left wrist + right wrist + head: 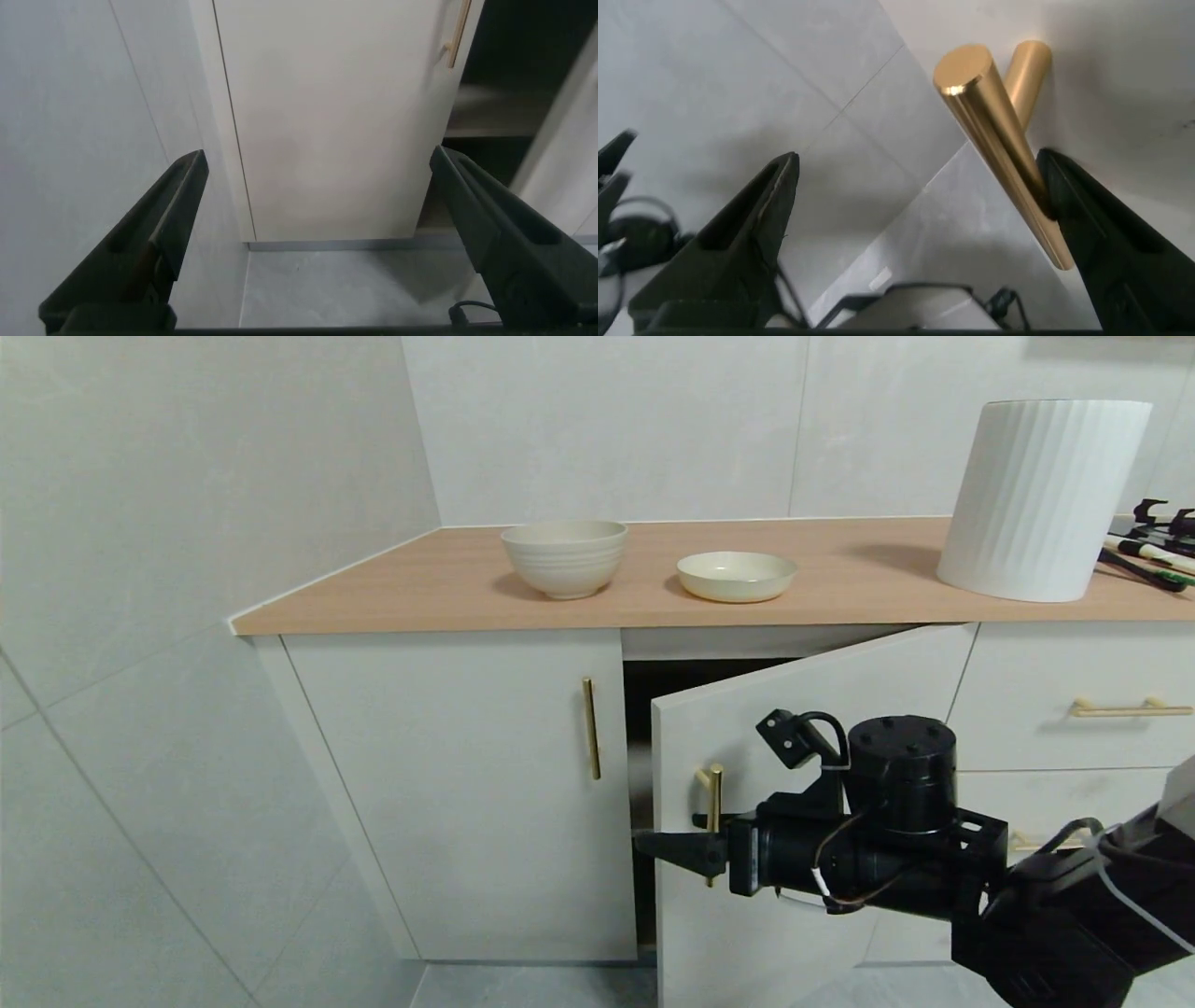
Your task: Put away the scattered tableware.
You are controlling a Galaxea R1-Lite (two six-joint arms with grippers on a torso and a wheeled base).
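Observation:
A cream ribbed bowl (564, 558) and a shallow cream plate (737, 575) stand side by side on the wooden counter (868, 583). Below them the right cabinet door (803, 728) hangs partly open. My right gripper (674, 849) is at that door's gold handle (713, 798). In the right wrist view this gripper (915, 163) is open, and the handle (1008, 159) lies between the fingers, close against one finger (1092, 233). My left gripper (318, 159) is open and holds nothing, low before the closed left door (327, 121).
A tall white ribbed container (1041, 499) stands at the counter's right, with pens and small tools (1153, 551) behind it. Drawers with gold handles (1130, 707) sit right of the open door. A tiled wall (140, 616) closes the left side. A shelf (495, 103) shows inside the cabinet.

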